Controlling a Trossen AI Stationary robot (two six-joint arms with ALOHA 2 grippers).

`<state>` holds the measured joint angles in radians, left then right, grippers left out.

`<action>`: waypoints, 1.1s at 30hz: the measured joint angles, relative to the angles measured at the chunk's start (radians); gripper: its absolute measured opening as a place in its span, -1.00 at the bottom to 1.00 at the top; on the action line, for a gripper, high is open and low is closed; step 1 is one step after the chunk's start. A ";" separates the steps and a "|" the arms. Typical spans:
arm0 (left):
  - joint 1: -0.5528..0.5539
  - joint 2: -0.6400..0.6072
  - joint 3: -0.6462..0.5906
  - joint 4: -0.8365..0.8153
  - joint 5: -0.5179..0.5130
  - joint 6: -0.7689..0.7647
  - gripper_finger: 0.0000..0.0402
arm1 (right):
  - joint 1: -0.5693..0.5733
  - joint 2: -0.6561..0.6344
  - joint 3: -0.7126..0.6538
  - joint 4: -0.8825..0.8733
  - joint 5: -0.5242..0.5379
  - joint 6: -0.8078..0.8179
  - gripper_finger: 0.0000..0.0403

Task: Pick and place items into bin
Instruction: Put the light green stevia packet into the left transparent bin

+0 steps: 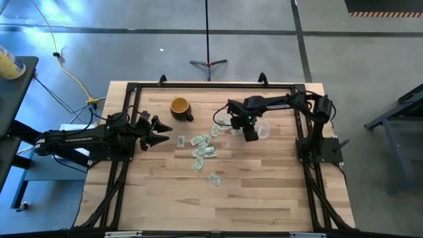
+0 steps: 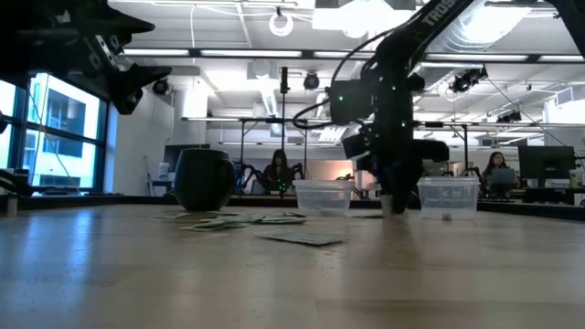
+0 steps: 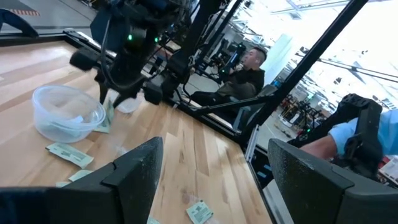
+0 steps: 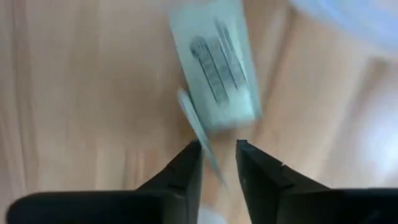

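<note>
Down on the table, right end effector (image 4: 219, 155) nearly closed, pinching a slip (image 4: 214, 68).

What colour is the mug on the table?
The mug is dark with a yellow inside, seen best in the high view; the low view shows it only as a dark shape.

Two dark, near-black jointed arms on black tube frames. Small green indicator light on the right arm (image 1: 250, 119) near its wrist; white lettering along the right arm. Black cables looped beside links. Wedge-shaped matte black fingers (image 4: 186, 171).
</note>
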<state>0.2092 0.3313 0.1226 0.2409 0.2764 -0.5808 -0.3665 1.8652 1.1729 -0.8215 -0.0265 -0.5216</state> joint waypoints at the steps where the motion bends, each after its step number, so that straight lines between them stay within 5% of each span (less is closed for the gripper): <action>1: 0.000 0.000 0.000 0.000 0.000 0.000 0.62 | -0.001 -0.001 0.016 -0.011 0.003 0.005 -0.62; 10: 0.000 0.000 0.000 -0.001 0.000 0.000 0.62 | 0.001 -0.003 0.190 -0.162 0.026 0.054 -0.96; 14: 0.000 0.000 0.000 -0.001 0.000 0.000 0.62 | 0.002 -0.005 0.261 -0.201 0.023 0.070 -0.93; 18: 0.000 0.000 0.000 -0.002 0.000 0.000 0.62 | -0.014 -0.003 0.220 -0.178 -0.021 0.088 -0.71; 28: 0.000 0.000 0.000 -0.006 0.001 0.000 0.62 | 0.003 -0.001 0.008 -0.037 0.034 0.097 0.35; 33: 0.000 0.000 0.000 -0.007 0.001 0.000 0.62 | 0.002 -0.001 -0.027 0.055 0.044 0.095 0.53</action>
<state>0.2090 0.3317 0.1226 0.2337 0.2775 -0.5808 -0.3645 1.8645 1.1462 -0.7668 0.0177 -0.4263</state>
